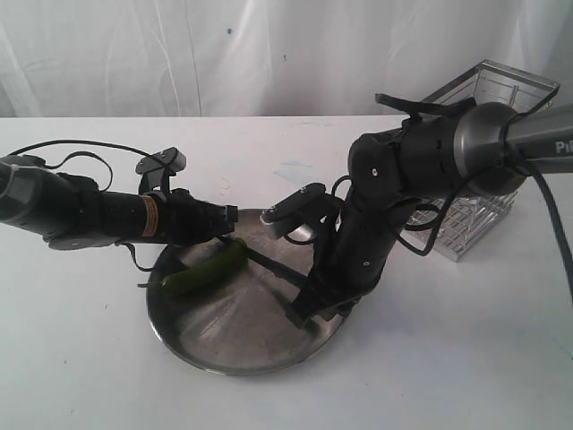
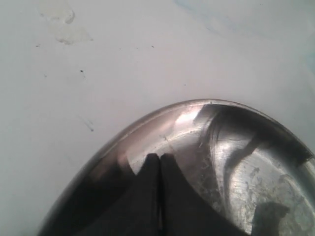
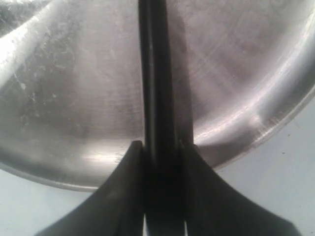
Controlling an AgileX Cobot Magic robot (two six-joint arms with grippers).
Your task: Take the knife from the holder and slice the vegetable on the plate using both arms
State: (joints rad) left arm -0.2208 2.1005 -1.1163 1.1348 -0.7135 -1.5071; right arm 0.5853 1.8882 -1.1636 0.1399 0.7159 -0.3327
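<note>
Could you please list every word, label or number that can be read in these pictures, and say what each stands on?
"Pi": white letters on the grey segment of the right arm, cut off by the edge of the exterior view.
No other writing shows on the steel plate, the wire holder, the green chili pepper or the knife.

Left arm (image 1: 81,213) lies low and near horizontal, reaching in from the left; left gripper (image 2: 159,160) has its tips pressed together, no gap visible. Right arm (image 1: 403,179) comes in from the right (bulkier, grey upper segment), wrist bent steeply down. Right gripper (image 3: 161,147) is clamped on a slim black bar between its fingers (image 3: 125,167).
</note>
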